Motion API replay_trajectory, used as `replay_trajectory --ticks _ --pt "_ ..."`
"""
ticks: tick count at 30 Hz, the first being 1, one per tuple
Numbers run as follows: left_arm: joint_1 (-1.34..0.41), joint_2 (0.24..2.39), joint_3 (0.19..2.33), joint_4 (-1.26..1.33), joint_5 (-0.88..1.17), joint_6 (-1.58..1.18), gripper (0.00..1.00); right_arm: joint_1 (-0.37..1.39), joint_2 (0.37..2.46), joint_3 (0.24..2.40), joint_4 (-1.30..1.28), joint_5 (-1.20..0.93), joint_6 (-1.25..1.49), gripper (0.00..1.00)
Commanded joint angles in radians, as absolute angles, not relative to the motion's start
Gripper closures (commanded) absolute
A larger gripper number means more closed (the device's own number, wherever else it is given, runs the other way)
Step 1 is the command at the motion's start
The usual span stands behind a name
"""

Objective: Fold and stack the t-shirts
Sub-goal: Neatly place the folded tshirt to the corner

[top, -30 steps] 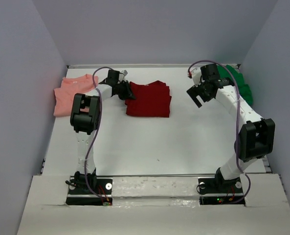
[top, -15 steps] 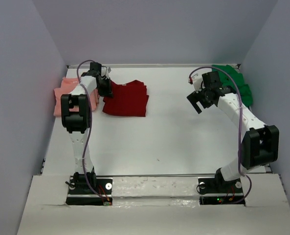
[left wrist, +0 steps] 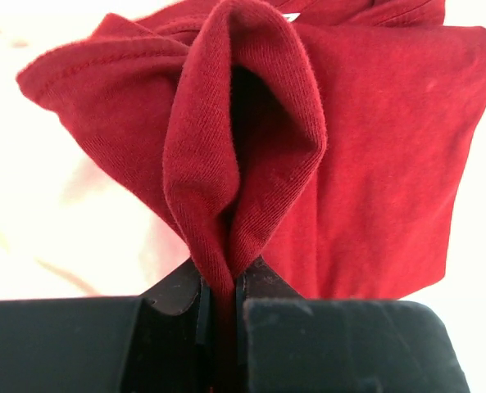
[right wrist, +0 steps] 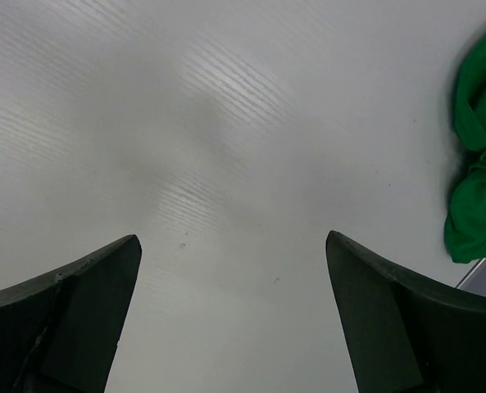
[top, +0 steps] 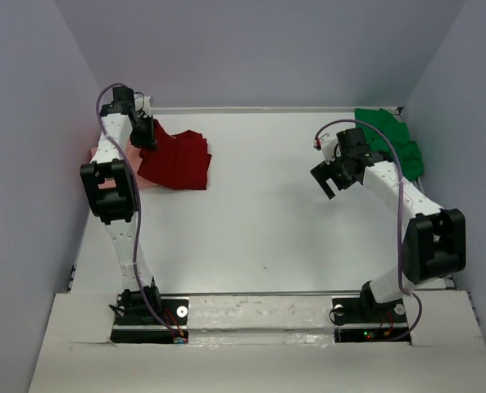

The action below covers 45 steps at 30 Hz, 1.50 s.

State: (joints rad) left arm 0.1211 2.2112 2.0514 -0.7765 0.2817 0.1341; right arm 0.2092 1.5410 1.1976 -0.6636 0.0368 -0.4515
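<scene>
Top view: the left gripper [top: 143,133], near the table's [top: 259,229] far left corner, was clamped on the dark red t-shirt [top: 179,161], which lay folded, partly over the salmon pink t-shirt [top: 93,155] at the left edge. The bright green t-shirt [top: 392,137] lay crumpled in the far right corner. The right gripper [top: 331,176] hung just left of it, with its fingers spread wide.

Left wrist view: the left gripper [left wrist: 222,282] pinched a raised fold of the dark red t-shirt [left wrist: 374,164].

Right wrist view: the right gripper [right wrist: 230,237] stood apart and empty above bare table [right wrist: 226,115], with the green t-shirt [right wrist: 476,164] at the right.
</scene>
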Motion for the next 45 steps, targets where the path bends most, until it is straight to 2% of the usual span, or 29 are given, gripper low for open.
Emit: replay_trajectory --ticks 1,16,45 --pt "0.173 2.200 2.100 -0.830 0.288 0.161 1.00 0.202 1.551 1.204 -0.612 0.015 -0.440 0.00" --pt "0.268 2.221 2.302 -0.916 0.281 0.230 1.00 0.202 1.605 1.229 -0.620 0.012 -0.439 0.00" --pt "0.399 2.167 2.315 -0.907 0.385 0.215 1.00 0.202 1.658 1.247 -0.626 0.021 -0.446 0.00"
